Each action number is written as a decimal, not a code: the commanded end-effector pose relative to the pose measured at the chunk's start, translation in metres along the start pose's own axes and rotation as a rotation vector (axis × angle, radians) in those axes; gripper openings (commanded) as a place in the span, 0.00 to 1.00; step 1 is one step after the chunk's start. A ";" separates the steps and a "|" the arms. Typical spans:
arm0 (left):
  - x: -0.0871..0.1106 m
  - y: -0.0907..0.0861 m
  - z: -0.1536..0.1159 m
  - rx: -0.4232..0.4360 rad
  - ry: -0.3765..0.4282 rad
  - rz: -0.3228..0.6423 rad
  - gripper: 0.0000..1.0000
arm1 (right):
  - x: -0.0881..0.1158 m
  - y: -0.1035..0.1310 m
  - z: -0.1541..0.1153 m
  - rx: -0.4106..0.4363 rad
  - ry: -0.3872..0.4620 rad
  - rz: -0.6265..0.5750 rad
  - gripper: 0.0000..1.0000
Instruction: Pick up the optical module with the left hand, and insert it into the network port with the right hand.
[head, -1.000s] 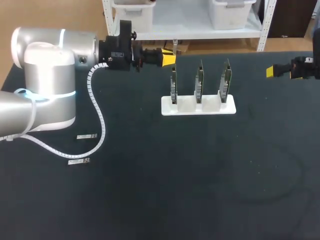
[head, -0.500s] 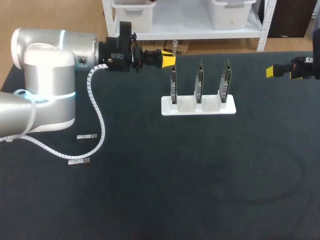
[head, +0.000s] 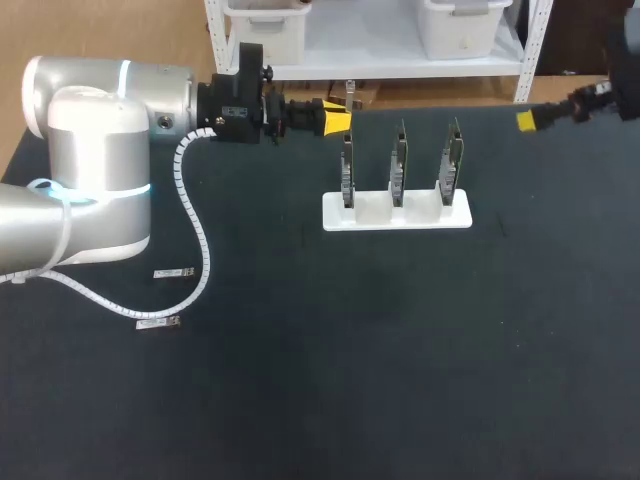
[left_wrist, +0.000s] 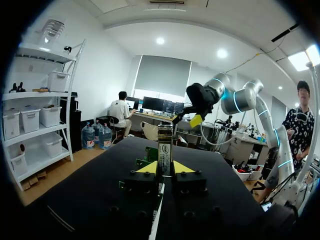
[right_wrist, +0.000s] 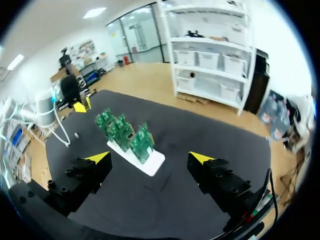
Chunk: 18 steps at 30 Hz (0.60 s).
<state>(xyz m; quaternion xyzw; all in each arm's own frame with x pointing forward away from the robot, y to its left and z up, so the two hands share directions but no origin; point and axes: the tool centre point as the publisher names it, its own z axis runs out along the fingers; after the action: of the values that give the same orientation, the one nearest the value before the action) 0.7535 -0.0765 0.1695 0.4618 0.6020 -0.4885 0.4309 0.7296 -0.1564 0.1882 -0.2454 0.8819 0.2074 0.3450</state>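
My left gripper (head: 337, 119) hangs over the table's far side, just left of the card holder, shut on a slim silver optical module (head: 349, 97) that stands upright between its yellow tips. In the left wrist view the module (left_wrist: 165, 148) juts out from between the fingers of the left gripper (left_wrist: 164, 168). Three green network cards (head: 398, 160) stand upright in a white holder (head: 372, 213). My right gripper (head: 528, 120) hovers at the far right, open and holding nothing. The right wrist view has the right gripper (right_wrist: 150, 157) spread wide, with the cards (right_wrist: 122, 131) ahead of it.
Two more small modules (head: 173, 272) (head: 157, 322) lie flat on the dark mat near the left arm's base, beside its white coiled cable (head: 197, 230). The white holder's base (right_wrist: 146, 162) sits mid-table toward the far side.
My right gripper has risen and shifted a little to the left, toward the far edge. The left gripper, still holding the module, has barely moved.
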 end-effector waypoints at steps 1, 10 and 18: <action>0.000 -0.001 -0.001 -0.002 -0.001 0.001 0.00 | -0.023 -0.004 0.029 -0.243 -0.018 -0.014 1.00; 0.000 -0.001 -0.001 -0.002 -0.001 0.001 0.00 | -0.023 -0.004 0.029 -0.243 -0.018 -0.014 1.00; 0.000 -0.001 -0.001 -0.002 -0.001 0.001 0.00 | -0.023 -0.004 0.029 -0.243 -0.018 -0.014 1.00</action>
<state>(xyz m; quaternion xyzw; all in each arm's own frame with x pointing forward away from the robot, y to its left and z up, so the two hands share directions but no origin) 0.7535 -0.0763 0.1695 0.4618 0.6020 -0.4885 0.4310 0.7586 -0.1355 0.1847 -0.2773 0.8570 0.2809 0.3311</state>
